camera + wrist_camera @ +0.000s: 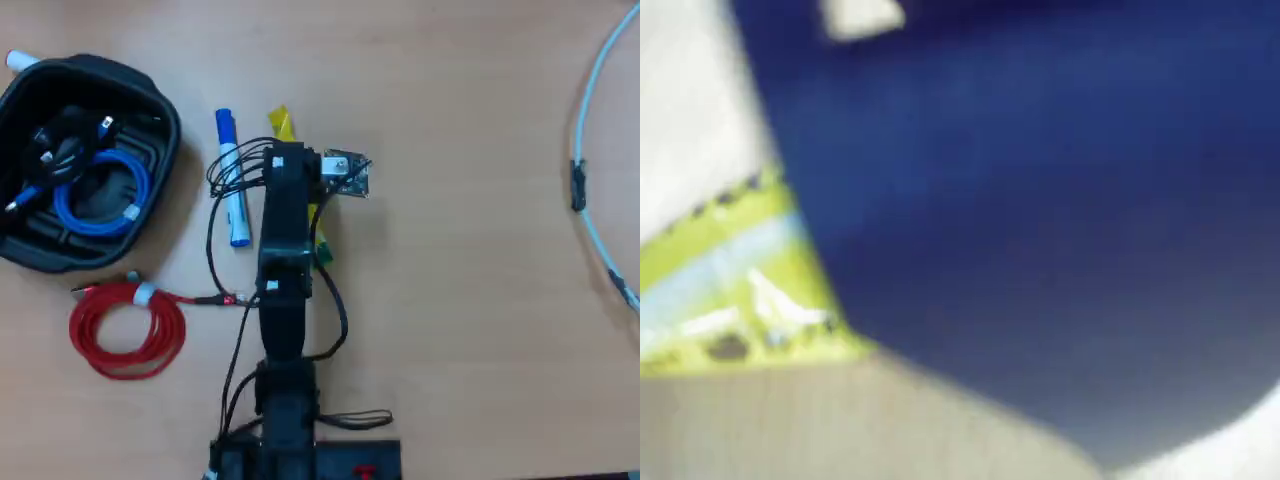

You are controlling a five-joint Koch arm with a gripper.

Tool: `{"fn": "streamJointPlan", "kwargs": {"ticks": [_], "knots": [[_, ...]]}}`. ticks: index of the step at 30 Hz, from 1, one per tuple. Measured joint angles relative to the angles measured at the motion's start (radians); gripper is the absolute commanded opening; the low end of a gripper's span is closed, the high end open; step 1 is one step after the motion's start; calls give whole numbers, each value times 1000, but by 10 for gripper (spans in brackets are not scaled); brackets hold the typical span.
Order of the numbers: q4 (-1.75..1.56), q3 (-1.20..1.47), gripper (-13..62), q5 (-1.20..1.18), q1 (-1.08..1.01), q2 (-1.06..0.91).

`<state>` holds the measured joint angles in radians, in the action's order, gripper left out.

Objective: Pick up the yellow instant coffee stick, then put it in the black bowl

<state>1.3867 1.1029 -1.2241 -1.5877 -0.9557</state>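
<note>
Overhead, we saw the black arm (283,300) reaching up the middle of the wooden counter (470,300) from the bottom edge, its wrist end lying directly over the yellow instant coffee stick (282,125). Only the stick's two ends showed there: the yellow end stuck out above the arm and a bit of green showed at the arm's right side lower down. The jaws themselves were hidden under the arm's body in that view, so we could not tell whether they stood wide, narrow or closed on the stick. The wrist view was badly blurred; a big dark blue shape filled most of it, and at its left edge we made out a yellow-green printed strip, the stick (735,290), lying on the pale counter. Just left of the arm lay the blue-and-white marker (231,178), roughly parallel to it. The black bowl (160,110) sat well apart at the upper left corner, holding a coiled blue cable (100,195) and some dark cables. Below the bowl lay a red coiled cable (125,335). A pale cable (590,210) curved along the right edge.
</note>
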Motion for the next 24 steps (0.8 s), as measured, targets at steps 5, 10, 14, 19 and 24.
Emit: {"fn": "streamJointPlan", "kwargs": {"ticks": [5,10,14,19,24], "knots": [[-8,-3,-40,0,-6,2],[-11,-5,-65,2,-12,9],[-9,-8,-66,2,-17,11],[12,-8,-67,2,-18,0],[80,-2,-66,0,-23,-104]]}}
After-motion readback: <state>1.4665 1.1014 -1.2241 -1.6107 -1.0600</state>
